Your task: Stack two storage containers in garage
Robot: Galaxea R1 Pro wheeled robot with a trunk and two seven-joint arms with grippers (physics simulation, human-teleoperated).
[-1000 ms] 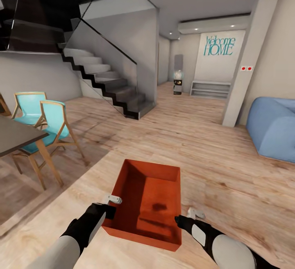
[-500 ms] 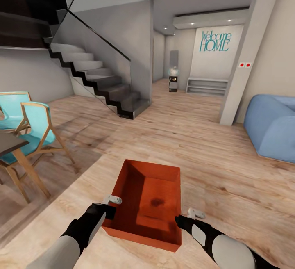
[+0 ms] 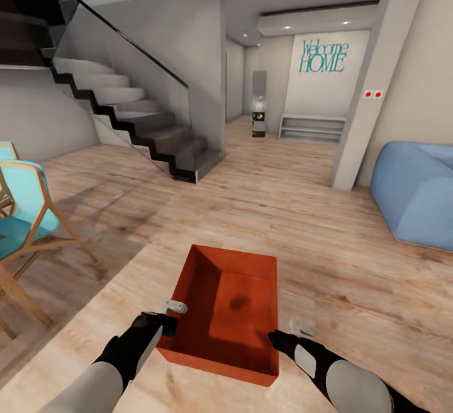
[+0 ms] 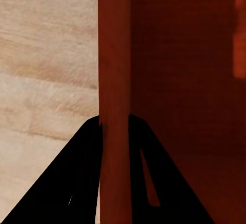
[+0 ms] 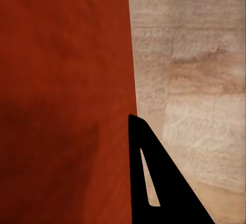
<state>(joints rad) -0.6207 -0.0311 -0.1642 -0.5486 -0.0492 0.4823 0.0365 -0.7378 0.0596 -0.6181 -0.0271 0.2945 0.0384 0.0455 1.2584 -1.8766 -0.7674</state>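
Storage container (image 3: pixel 229 312), orange-red and lidless, hangs between the two grippers low in the head view, above the pale wood-plank floor (image 3: pixel 327 262). Its near end sits lowest in that view, and its open inside faces up, with a dark blotch on the bottom panel. The walls are thin and slope slightly inward toward the base.

The left gripper (image 3: pixel 168 325) straddles the container's left wall: in the left wrist view one black finger (image 4: pixel 77 183) lies outside the wall and the other inside, pinched narrow on it. The right gripper (image 3: pixel 275 337) meets the right wall near its near corner; in the right wrist view one black finger (image 5: pixel 154 183) shows outside the wall, and the other is hidden behind the red panel, so it probably clamps the wall, though I cannot tell for sure.

At the far left, a turquoise chair (image 3: pixel 22 211) is cut off by the picture edge. A staircase (image 3: pixel 138 130) rises at far left. At the right edge a blue sofa (image 3: pixel 415 192) is partly cut off. Far off, a wall reads "Welcome HOME" (image 3: pixel 323 56).
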